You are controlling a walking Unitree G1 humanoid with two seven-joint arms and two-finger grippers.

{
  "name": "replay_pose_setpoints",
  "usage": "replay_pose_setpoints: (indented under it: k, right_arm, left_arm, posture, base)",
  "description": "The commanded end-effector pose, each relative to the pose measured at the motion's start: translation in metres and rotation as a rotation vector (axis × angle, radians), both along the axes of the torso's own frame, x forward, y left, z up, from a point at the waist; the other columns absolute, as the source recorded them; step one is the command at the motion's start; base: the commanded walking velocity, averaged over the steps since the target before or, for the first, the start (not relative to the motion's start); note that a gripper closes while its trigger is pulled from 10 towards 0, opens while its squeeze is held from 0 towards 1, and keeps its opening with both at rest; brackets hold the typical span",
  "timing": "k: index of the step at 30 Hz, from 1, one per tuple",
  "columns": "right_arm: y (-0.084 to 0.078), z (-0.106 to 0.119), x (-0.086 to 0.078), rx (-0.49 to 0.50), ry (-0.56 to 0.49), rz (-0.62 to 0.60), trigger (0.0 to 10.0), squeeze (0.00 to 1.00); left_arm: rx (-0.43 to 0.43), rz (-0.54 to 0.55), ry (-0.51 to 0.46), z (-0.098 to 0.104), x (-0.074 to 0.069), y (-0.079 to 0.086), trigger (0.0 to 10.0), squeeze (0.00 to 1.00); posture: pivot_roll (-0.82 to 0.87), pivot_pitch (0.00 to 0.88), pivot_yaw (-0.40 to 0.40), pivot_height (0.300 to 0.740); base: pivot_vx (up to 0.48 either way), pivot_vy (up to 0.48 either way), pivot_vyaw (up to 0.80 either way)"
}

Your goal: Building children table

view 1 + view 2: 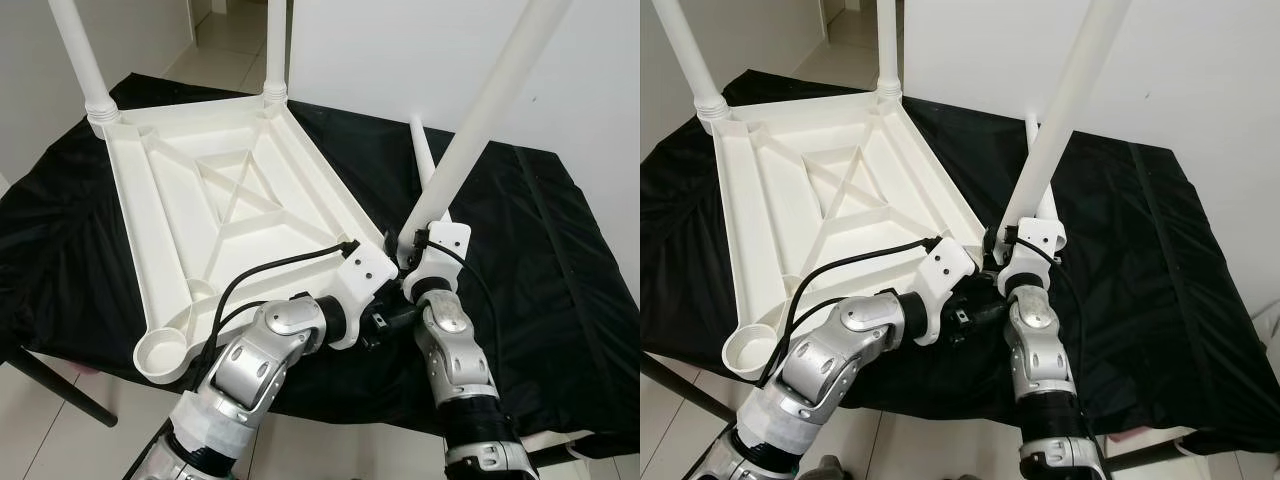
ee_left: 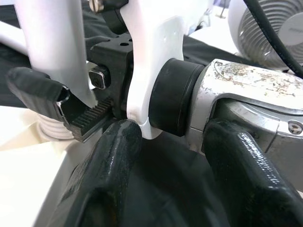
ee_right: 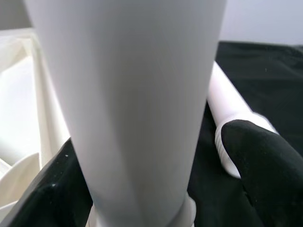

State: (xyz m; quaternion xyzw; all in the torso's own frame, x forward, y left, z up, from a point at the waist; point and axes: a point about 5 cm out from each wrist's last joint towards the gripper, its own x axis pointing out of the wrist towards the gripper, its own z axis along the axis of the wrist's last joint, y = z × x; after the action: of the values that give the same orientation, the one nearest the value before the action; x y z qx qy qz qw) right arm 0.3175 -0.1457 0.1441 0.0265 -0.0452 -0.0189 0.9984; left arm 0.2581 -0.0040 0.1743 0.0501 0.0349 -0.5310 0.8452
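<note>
Table leg point(image 1: 487, 110) stands tilted, its lower part between the open fingers of the nearly level right hand point(image 1: 408, 243); left hand point(image 2: 170, 165), fingers apart, beside it.

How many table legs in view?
4: two upright in the tabletop's far corner sockets, one between the right gripper's open fingers at the near corner, one lying on the black cloth.

table legs point(image 1: 75, 50) cut off at top edge, left hand point(image 1: 385, 322) hidden behind wrist mount
</note>
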Motion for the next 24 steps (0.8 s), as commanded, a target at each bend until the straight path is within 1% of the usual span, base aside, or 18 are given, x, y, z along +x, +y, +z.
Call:
replay_pose_setpoints:
  k: [1,3,6,7,8,10,11,12,13,15,17,20,22,24]
  right_arm:
    - [-0.002,0.000,-0.014,0.046,-0.054,0.038,10.0,0.00]
    - [-0.001,0.005,-0.020,0.076,-0.106,0.076,10.0,0.00]
    - [-0.001,0.006,-0.024,0.083,-0.130,0.104,10.0,0.00]
    - [-0.001,0.006,-0.028,0.100,-0.134,0.122,10.0,0.00]
    - [0.000,0.004,-0.039,0.085,-0.151,0.172,10.0,0.00]
    - [0.000,0.004,-0.039,0.085,-0.151,0.172,10.0,0.00]
    - [-0.001,-0.002,-0.045,0.062,-0.143,0.194,10.0,0.00]
    - [-0.001,-0.002,-0.045,0.062,-0.143,0.194,10.0,0.00]
    - [-0.002,-0.009,-0.051,0.040,-0.124,0.231,10.0,0.00]
    - [-0.003,-0.018,-0.058,0.023,-0.092,0.268,10.0,0.00]
    - [-0.004,-0.020,-0.060,0.015,-0.079,0.276,10.0,0.00]
    - [-0.008,-0.024,-0.062,-0.021,-0.069,0.286,10.0,0.00]
    - [-0.009,-0.025,-0.062,-0.034,-0.067,0.292,10.0,0.00]
    - [-0.009,-0.023,-0.060,-0.031,-0.070,0.295,10.0,0.00]
  left_arm:
    - [-0.012,0.231,-0.071,0.011,0.026,0.020,10.0,0.00]
    - [-0.020,0.258,-0.076,0.013,0.030,0.022,10.0,0.00]
    - [-0.023,0.264,-0.076,0.013,0.031,0.023,10.0,0.00]
    - [-0.036,0.272,-0.083,0.016,0.032,0.023,10.0,0.00]
    - [-0.063,0.285,-0.108,0.021,0.033,0.023,10.0,0.00]
    - [-0.063,0.285,-0.108,0.021,0.033,0.023,10.0,0.00]
    - [-0.068,0.279,-0.111,0.021,0.032,0.024,10.0,0.00]
    - [-0.068,0.279,-0.111,0.021,0.032,0.024,10.0,0.00]
    - [-0.058,0.276,-0.119,0.019,0.031,0.026,10.0,0.00]
    - [-0.050,0.280,-0.124,0.018,0.031,0.030,10.0,0.00]
    - [-0.059,0.290,-0.123,0.019,0.033,0.033,10.0,0.00]
    - [-0.049,0.293,-0.119,0.014,0.034,0.042,10.0,0.00]
    - [-0.046,0.293,-0.117,0.012,0.035,0.044,10.0,0.00]
    - [-0.054,0.280,-0.117,0.015,0.034,0.045,10.0,0.00]
  posture:
    - [0.09,0.066,-0.081,0.740]
    - [0.09,0.069,-0.078,0.740]
    - [0.09,0.070,-0.076,0.740]
    - [0.09,0.071,-0.065,0.740]
    - [0.10,0.067,-0.051,0.740]
    - [0.10,0.067,-0.051,0.740]
    - [0.10,0.066,-0.046,0.740]
    - [0.10,0.066,-0.046,0.740]
    - [0.10,0.063,-0.041,0.740]
    - [0.10,0.067,-0.041,0.740]
    - [0.09,0.065,-0.041,0.740]
    - [0.08,0.067,-0.033,0.740]
    - [0.08,0.067,-0.033,0.740]
    - [0.08,0.074,-0.035,0.740]
  base:
    - [0.000,0.000,0.00]
    - [0.000,0.000,0.00]
    - [0.000,0.000,0.00]
    - [0.000,0.000,0.00]
    - [0.000,0.000,0.00]
    - [0.000,0.000,0.00]
    - [0.000,0.000,0.00]
    - [0.000,0.000,0.00]
    - [0.000,0.000,0.00]
    - [0.000,0.000,0.00]
    - [0.000,0.000,0.00]
    - [0.000,0.000,0.00]
    - [0.000,0.000,0.00]
    - [0.000,0.000,0.00]
